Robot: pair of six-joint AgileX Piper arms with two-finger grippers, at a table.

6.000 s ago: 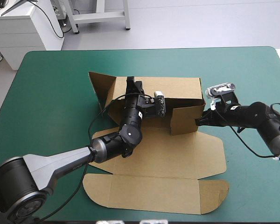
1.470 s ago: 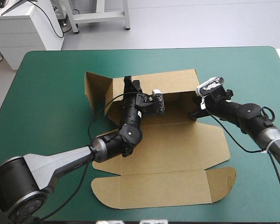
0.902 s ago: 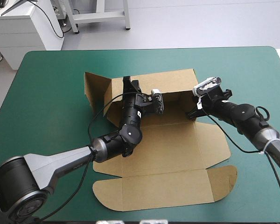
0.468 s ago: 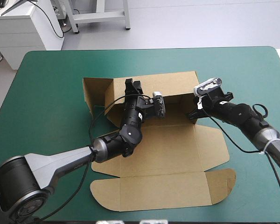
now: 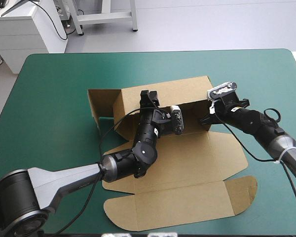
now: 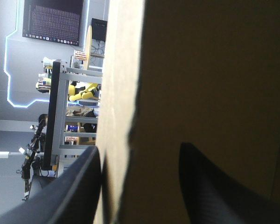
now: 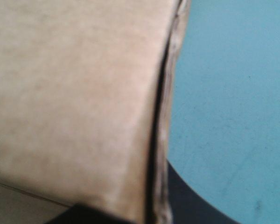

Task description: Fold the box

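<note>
The brown box point(image 5: 187, 158) lies mid-table with its base flat and its lid point(image 5: 177, 207) flat toward the near edge. Its back wall point(image 5: 180, 91) stands raised, with an end flap point(image 5: 101, 101) sticking out at the left. My left gripper point(image 5: 148, 97) straddles the top of that wall. In the left wrist view the board point(image 6: 200, 70) runs between the two black fingers point(image 6: 74, 186). My right gripper point(image 5: 205, 118) is at the wall's right end. There the board point(image 7: 74, 93) fills the left part of the right wrist view, its edge beside a black finger point(image 7: 196, 200).
The teal-green cover point(image 5: 54, 89) surrounds the box on all sides. The lid's front edge lies close to the table's near edge.
The whole box has slid and turned toward the right, lid included. My left gripper moved right along the back wall. My right gripper stayed at the wall's right end.
</note>
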